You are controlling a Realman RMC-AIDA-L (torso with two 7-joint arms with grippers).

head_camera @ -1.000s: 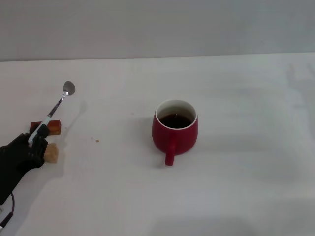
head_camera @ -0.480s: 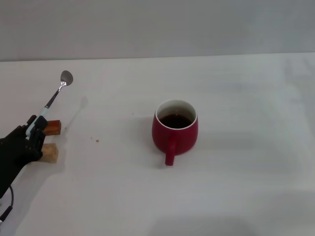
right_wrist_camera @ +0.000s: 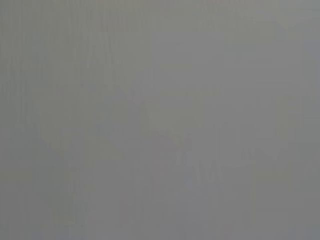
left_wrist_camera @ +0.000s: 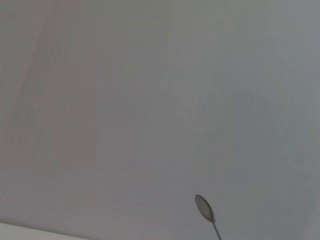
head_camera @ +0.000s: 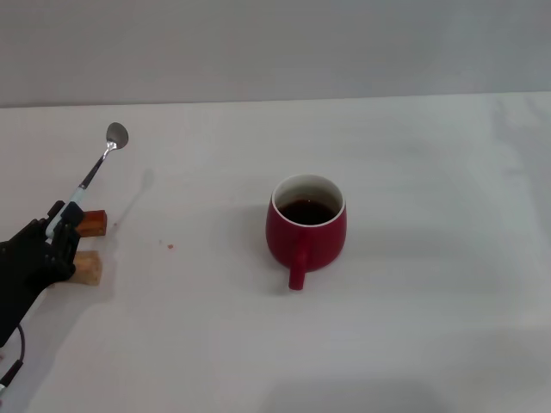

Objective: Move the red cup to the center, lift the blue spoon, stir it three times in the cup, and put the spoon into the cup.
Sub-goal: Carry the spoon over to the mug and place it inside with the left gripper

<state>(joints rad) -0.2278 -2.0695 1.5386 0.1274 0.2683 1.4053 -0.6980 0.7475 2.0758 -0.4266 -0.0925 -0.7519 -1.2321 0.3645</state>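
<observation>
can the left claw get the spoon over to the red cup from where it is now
Probably yes. The left claw holds the blue spoon by its handle, raised off the table, and bare tabletop lies between it and the red cup. The wooden blocks sit under the claw, not in the path.

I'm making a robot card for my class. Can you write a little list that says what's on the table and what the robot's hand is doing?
cup: red cup stands upright mid-table, handle toward the robot, dark liquid inside
spoon: blue spoon held up off the table, bowl end pointing up and away, far to the left of the cup
left hand: left gripper shut on the spoon's handle
right hand: not in view
other things: two small wooden blocks beside the left gripper
table: white table
</observation>
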